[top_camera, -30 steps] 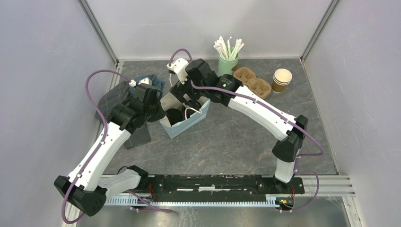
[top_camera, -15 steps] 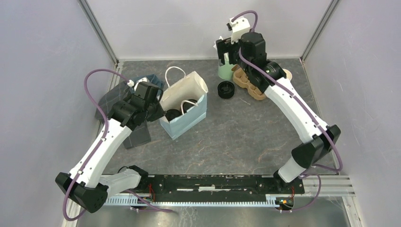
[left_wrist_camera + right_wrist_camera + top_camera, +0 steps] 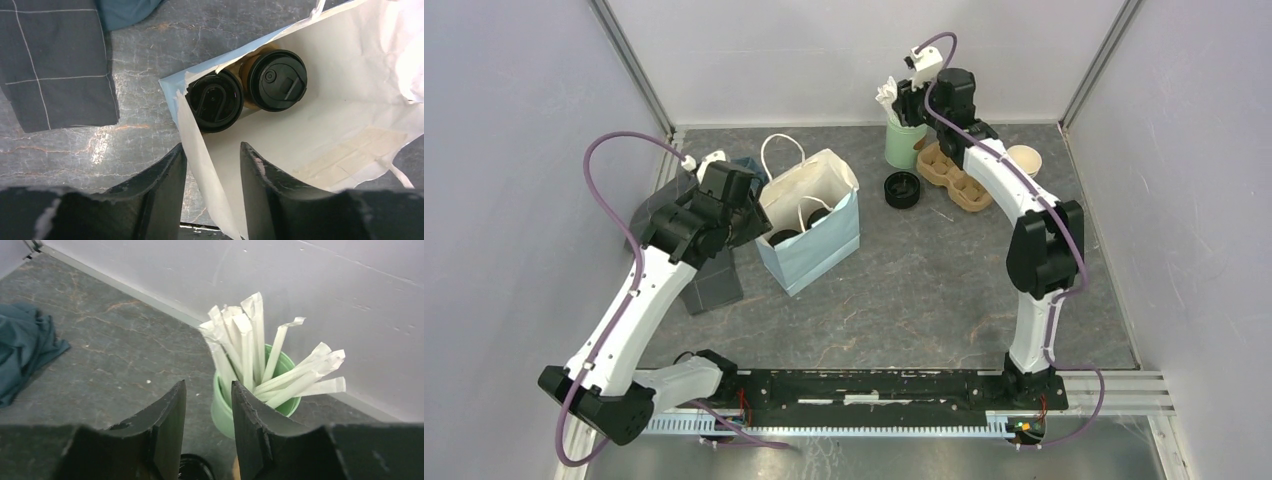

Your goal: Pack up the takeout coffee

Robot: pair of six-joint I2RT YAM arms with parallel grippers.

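Observation:
The takeout coffee, two brown cups with black lids, stands side by side inside the light blue paper bag, in its left corner. From above, the lids show within the bag's white inside. My left gripper hangs over the bag's left rim, open, with that paper wall running loose between its fingers. Far back, my right gripper hovers beside a green cup of wrapped straws, open and holding nothing.
A stack of black lids lies right of the bag. A cardboard cup carrier and lidless brown cups stand at the back right. A dark checked cloth and a teal cloth lie left of the bag.
My right arm has left the bag, swung to the back at the straw cup, and its jaws have narrowed. My left gripper has opened off the bag's rim, and the bag stands more upright.

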